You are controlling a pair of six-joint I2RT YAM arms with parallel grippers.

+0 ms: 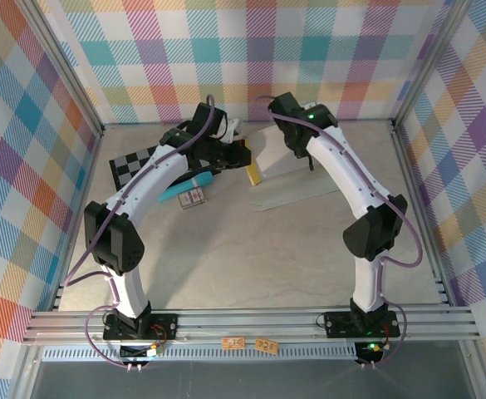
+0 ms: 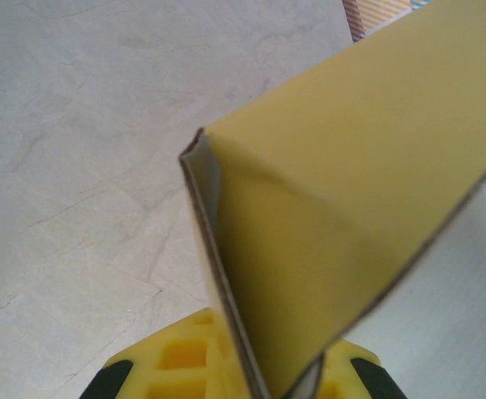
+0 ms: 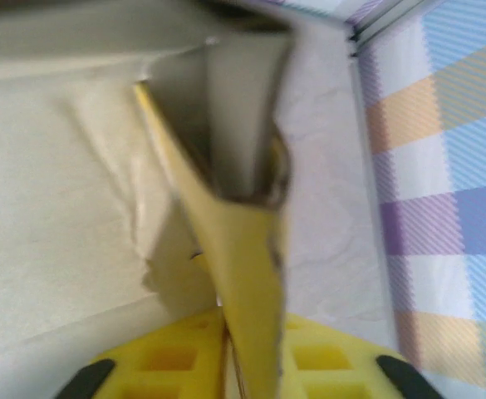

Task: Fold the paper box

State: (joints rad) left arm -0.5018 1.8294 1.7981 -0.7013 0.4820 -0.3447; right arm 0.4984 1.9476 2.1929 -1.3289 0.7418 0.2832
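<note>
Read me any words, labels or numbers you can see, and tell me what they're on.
Nothing here is readable.
The orange tags at the near edge: marks too small to read.
The small card beside the teal tube: print too small to read.
The paper box: plain yellow, no print.

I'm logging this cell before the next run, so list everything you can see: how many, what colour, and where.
paper box: one, yellow outside, grey inside, part-folded, far middle between both grippers
checkered board: one, black and white, flat on the table, far left
tube: one, teal, beside the board, by the left arm
small labelled item: one, pale, next to the tube; too small to identify
pale sheet: one, grey-white, flat near the right arm
tags: two, orange, front rail
table: one, pale beige
walls: multicoloured plaid, three sides
left gripper: one, yellow fingers, shut on the paper box
right gripper: one, yellow fingers, cardboard between them, grip unclear
</note>
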